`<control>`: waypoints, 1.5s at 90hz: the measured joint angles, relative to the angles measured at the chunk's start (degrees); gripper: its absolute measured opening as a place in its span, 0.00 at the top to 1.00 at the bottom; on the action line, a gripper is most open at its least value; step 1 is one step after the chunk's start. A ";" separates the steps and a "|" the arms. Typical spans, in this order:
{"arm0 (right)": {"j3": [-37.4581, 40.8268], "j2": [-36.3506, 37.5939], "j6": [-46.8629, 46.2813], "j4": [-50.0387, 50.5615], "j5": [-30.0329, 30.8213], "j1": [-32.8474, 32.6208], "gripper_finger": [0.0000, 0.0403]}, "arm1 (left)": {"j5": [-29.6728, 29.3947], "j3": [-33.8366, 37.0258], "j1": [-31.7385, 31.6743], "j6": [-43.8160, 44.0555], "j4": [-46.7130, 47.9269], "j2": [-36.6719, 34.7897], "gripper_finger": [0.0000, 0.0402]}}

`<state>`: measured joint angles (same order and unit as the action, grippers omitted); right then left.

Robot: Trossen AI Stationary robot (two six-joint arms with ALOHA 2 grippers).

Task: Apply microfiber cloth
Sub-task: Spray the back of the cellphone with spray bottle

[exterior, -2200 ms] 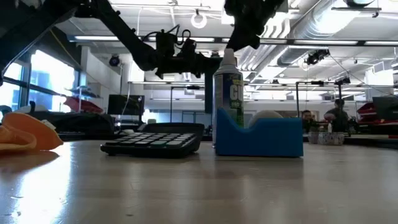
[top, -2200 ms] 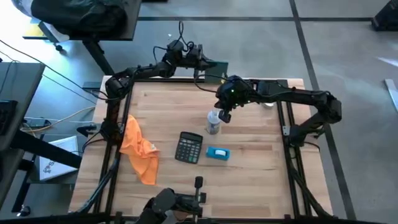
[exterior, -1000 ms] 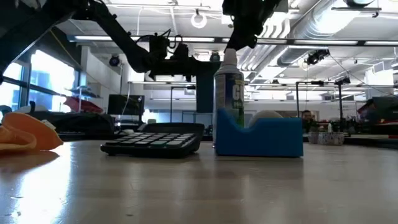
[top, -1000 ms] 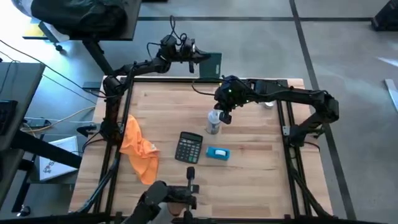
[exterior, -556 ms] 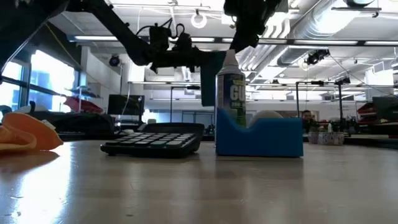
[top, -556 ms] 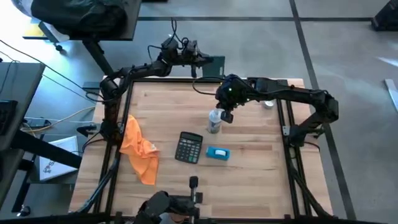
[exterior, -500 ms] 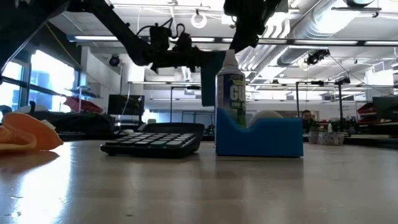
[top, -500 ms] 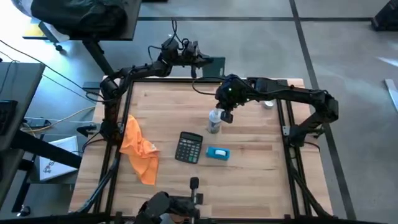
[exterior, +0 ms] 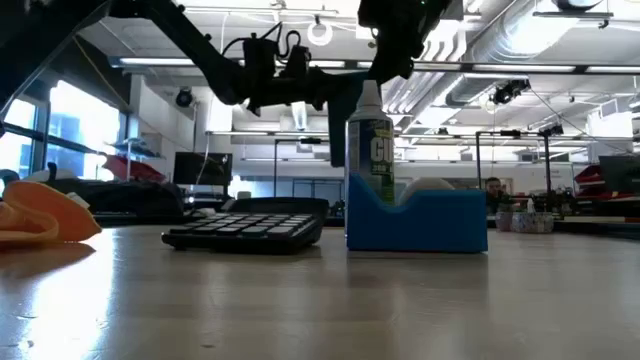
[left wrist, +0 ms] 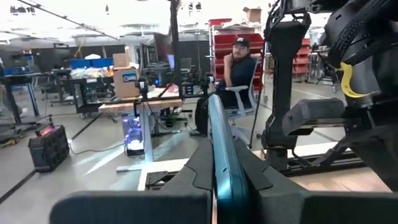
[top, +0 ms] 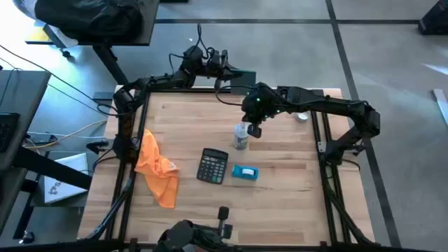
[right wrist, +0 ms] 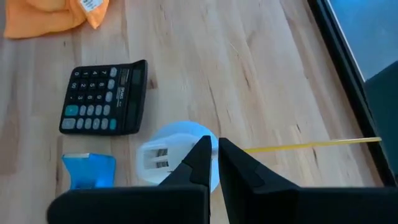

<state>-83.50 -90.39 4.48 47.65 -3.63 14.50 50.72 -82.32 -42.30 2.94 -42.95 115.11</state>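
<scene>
The left wrist view shows the left gripper [left wrist: 222,186] clamped on a thin teal slab [left wrist: 221,149], edge-on. The right gripper [right wrist: 212,163] hovers above the spray bottle [right wrist: 177,152], fingers nearly together. The orange cloth [top: 156,168] lies crumpled (folds everywhere) near the table's [top: 294,189] left edge, beside the calculator [top: 213,166].

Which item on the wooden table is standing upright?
The white-capped spray bottle, below the right end effector; the black calculator, blue box and orange cloth lie flat.
</scene>
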 joint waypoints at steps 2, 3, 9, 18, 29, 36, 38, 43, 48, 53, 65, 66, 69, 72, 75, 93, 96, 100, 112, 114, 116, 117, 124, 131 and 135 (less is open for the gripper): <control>0.00 0.00 -0.04 0.06 -0.04 0.00 1.00 | 0.02 0.00 0.00 0.02 0.01 0.00 1.00; 0.00 0.00 -0.07 0.08 -0.07 0.00 1.00 | 0.04 0.00 0.00 0.02 0.01 0.00 1.00; -0.02 -0.30 -0.30 0.14 -0.48 0.00 1.00 | 0.04 0.00 0.00 0.04 0.05 0.00 1.00; -0.02 -0.99 -0.92 0.44 -0.93 0.02 1.00 | 0.13 0.00 0.00 0.41 0.05 0.00 1.00; -0.07 -1.44 -0.76 0.55 -1.01 0.02 1.00 | 0.09 0.00 -0.04 0.39 0.05 0.00 1.00; -0.07 -1.47 -0.76 0.60 -1.05 0.02 1.00 | 0.09 0.00 -0.04 0.39 0.02 0.00 1.00; -0.07 -1.49 -0.77 0.62 -1.05 0.02 1.00 | 0.09 0.00 -0.04 0.39 0.03 0.00 1.00; -0.07 -1.49 -0.98 0.65 -1.07 0.02 1.00 | 0.13 0.00 -0.07 0.37 0.03 0.00 1.00; -0.07 -1.64 -0.98 0.64 -1.19 0.02 1.00 | 0.11 0.00 -0.09 0.37 0.01 0.02 1.00; -0.07 -1.83 -1.00 0.64 -1.19 0.02 1.00 | 0.17 0.00 -0.11 0.35 0.01 0.02 1.00; -0.07 -1.46 -1.00 0.53 -0.60 -0.02 1.00 | 0.17 0.00 -0.19 0.21 0.01 0.02 1.00; -0.13 -1.41 -1.01 0.52 -0.51 -0.02 1.00 | 0.17 0.00 -0.20 0.21 0.01 0.02 1.00; -0.49 -1.29 -1.02 0.63 -0.08 -0.02 1.00 | 0.17 0.00 -0.21 0.21 0.01 0.02 1.00; -1.02 -1.14 -1.00 1.06 0.29 -0.06 1.00 | 0.17 -0.01 -0.28 0.21 -0.01 0.02 1.00; -1.61 -1.16 -1.00 1.40 0.66 -0.07 1.00 | 0.20 -0.02 -0.34 0.21 -0.01 0.02 1.00; -4.55 -1.40 -0.56 3.01 2.71 -0.07 1.00 | 0.15 -0.04 -0.48 -0.03 -0.01 0.04 1.00; -4.87 -1.40 -0.58 3.26 3.29 -0.07 1.00 | 0.09 -0.04 -0.48 -0.07 -0.01 0.04 1.00; -5.09 -1.38 -0.56 3.93 3.97 -0.07 1.00 | 0.11 -0.07 -0.48 -0.07 -0.01 0.04 1.00; -5.14 -1.36 -0.56 4.29 4.54 0.00 1.00 | 0.15 -0.07 -0.48 -0.11 -0.06 0.04 1.00; -5.16 -1.36 -0.56 4.29 4.54 0.02 1.00 | 0.19 -0.07 -0.48 -0.11 -0.06 0.04 1.00; -5.16 -1.36 -0.56 4.26 4.54 0.02 1.00 | 0.29 -0.07 -0.48 -0.11 -0.05 0.04 1.00; -5.15 -1.36 -0.56 4.23 4.54 0.02 1.00 | 0.32 -0.07 -0.48 -0.11 -0.04 0.04 1.00; -4.58 -1.36 -0.56 3.74 4.50 0.02 1.00 | 0.48 -0.07 -0.48 -0.11 -0.03 0.04 1.00; -3.19 -1.36 -0.56 3.69 4.17 0.02 1.00 | 0.90 -0.07 -0.48 -0.06 -0.02 0.04 1.00; -2.57 -1.38 -0.65 3.28 4.06 0.02 1.00 | 0.94 -0.07 -0.48 -0.11 0.01 0.04 1.00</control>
<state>-86.07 -91.77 3.83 50.93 0.43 14.52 51.66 -82.39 -42.78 2.83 -42.94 115.15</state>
